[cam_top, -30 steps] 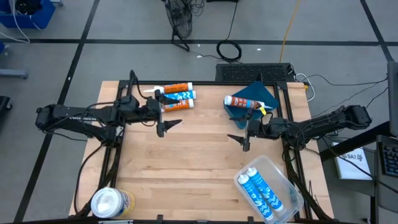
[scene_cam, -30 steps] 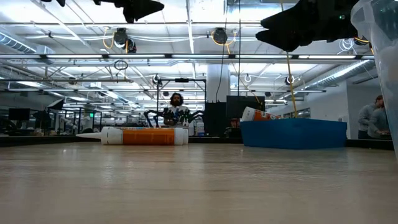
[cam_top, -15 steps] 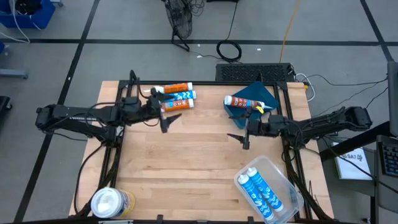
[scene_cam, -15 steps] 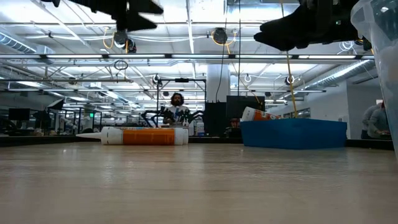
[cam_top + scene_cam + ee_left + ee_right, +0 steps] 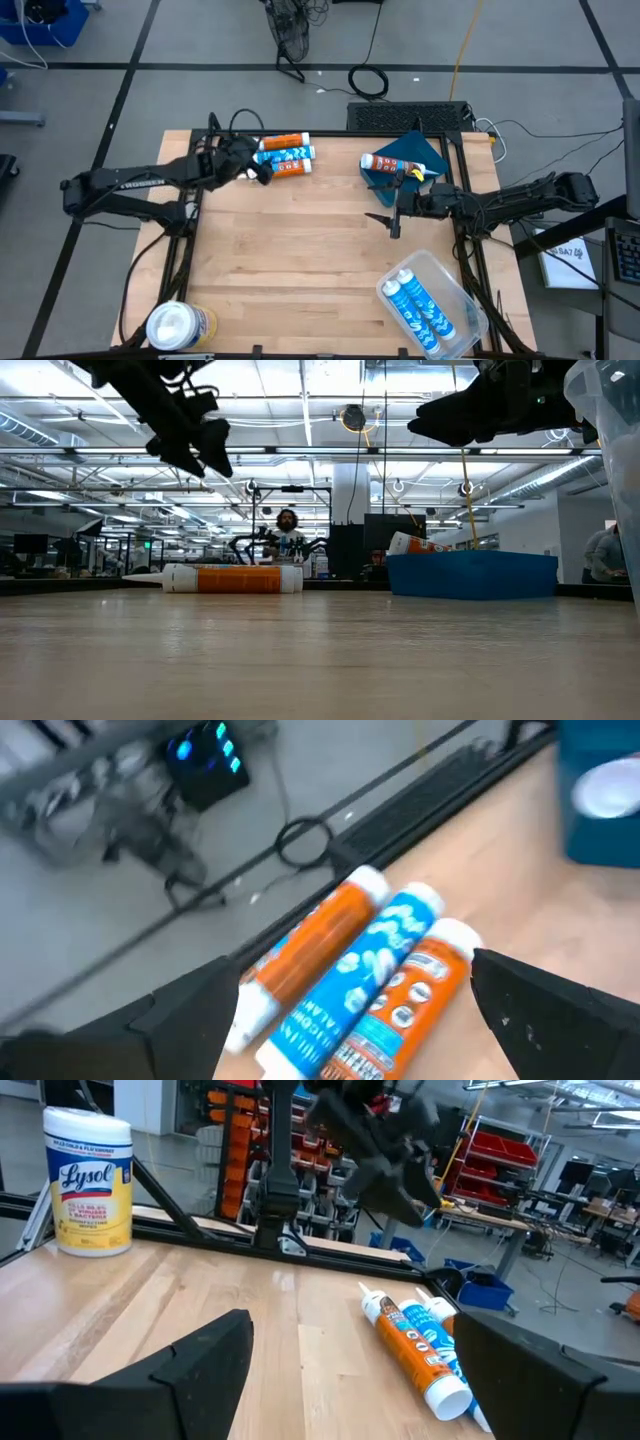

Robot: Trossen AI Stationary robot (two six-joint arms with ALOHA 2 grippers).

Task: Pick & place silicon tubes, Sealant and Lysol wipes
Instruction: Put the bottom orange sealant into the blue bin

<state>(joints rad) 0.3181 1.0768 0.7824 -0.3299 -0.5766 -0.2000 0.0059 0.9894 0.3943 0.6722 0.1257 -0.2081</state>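
Three caulk tubes (image 5: 285, 155) lie side by side on their sides near the table's far edge: an orange one (image 5: 310, 945), a blue one (image 5: 372, 965) and another orange one (image 5: 415, 1000). My left gripper (image 5: 257, 168) hovers open well above their nozzle-side end, tipped down toward them, a finger on either side, touching nothing. My right gripper (image 5: 390, 222) is open and empty, in the air in front of the blue bin (image 5: 420, 150), which holds one more tube (image 5: 385, 163). The yellow Lysol wipes canister (image 5: 178, 325) stands upright at the near left corner.
A clear plastic tub (image 5: 445, 290) with two blue tubes (image 5: 415, 305) lies at the near right. The wooden tabletop (image 5: 300, 250) between the arms is bare. Black frame rails (image 5: 185, 250) run along the table's left and right sides. People show in the room behind the table (image 5: 285, 535).
My left gripper has gone toward the table's far edge, to well above the three tubes, and has tipped its fingers down toward them. The tubes have not moved.
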